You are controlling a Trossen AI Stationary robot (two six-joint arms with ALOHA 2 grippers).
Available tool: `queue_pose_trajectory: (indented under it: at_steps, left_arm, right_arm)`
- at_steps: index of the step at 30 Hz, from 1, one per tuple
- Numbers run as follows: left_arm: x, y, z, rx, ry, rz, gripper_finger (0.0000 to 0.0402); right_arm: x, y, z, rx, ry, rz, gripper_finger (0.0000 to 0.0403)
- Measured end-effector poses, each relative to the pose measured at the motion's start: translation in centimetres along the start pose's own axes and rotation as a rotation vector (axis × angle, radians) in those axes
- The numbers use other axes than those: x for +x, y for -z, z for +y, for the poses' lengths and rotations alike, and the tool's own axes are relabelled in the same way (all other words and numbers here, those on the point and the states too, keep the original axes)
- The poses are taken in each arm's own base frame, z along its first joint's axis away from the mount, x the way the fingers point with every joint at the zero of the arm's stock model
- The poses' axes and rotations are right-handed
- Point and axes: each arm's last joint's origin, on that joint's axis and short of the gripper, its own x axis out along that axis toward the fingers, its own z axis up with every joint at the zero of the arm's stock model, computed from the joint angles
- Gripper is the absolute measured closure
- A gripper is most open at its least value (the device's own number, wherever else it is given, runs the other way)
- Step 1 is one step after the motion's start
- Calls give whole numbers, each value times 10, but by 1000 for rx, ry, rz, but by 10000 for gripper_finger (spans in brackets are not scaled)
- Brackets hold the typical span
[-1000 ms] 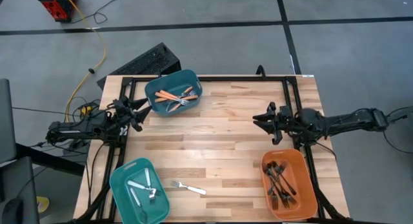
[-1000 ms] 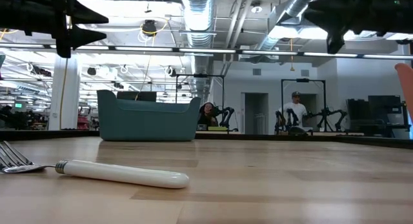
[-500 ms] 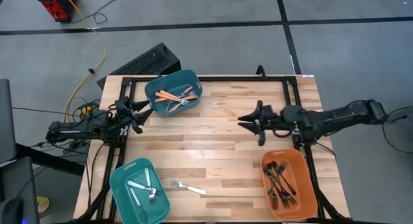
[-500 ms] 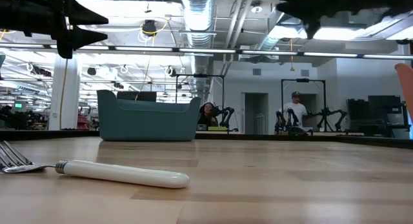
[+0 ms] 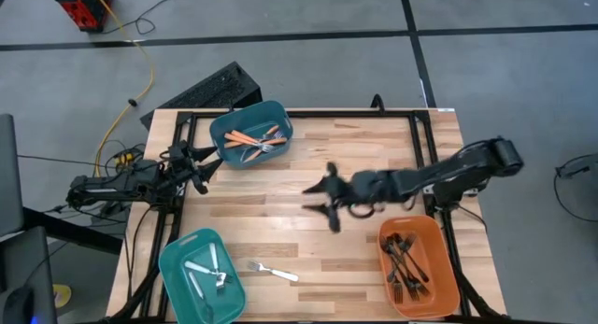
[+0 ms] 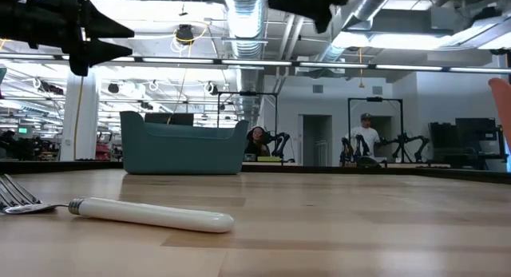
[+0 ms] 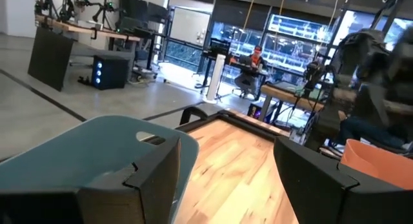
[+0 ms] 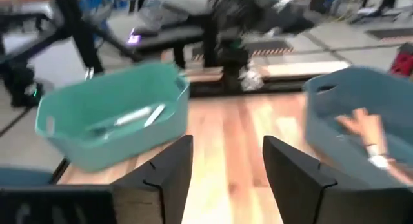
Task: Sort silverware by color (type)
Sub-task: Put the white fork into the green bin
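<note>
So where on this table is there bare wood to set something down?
Bare wood runs from the teal plastic bin of orange-handled forks to the orange plastic bin of black forks. The near edge is busier: a white-handled fork lies beside the second teal bin.

Right arm reaches from the table's right edge toward the middle, held well above the boards with its elbow still bent. Right gripper (image 5: pixel 322 201) sits over the central boards, fingers spread apart with nothing between them (right wrist view confirms a clear gap between the two dark fingers (image 8: pixel 161 179)).

Left arm lies along the left edge, folded and parked. Left gripper (image 5: pixel 207 162) points inward across the table, fingers apart and empty (left wrist view shows both fingers (image 7: pixel 148 179) well separated).
</note>
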Motion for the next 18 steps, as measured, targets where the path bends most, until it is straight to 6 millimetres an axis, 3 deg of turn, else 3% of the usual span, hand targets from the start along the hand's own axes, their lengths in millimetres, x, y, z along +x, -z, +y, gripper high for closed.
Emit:
queue_pose_trajectory:
  at_steps: [10, 16, 18]
  left_arm:
    - [0, 0, 1, 14, -21, -7, 167]
    - [0, -1, 1, 13, -24, -10, 167]
    - [0, 0, 1, 14, -24, -8, 167]
  right_arm:
    - [78, 57, 63, -86, 27, 184, 186]
    - [111, 86, 96, -200, 50, 398, 186]
    - [121, 87, 104, -201, 56, 469, 186]
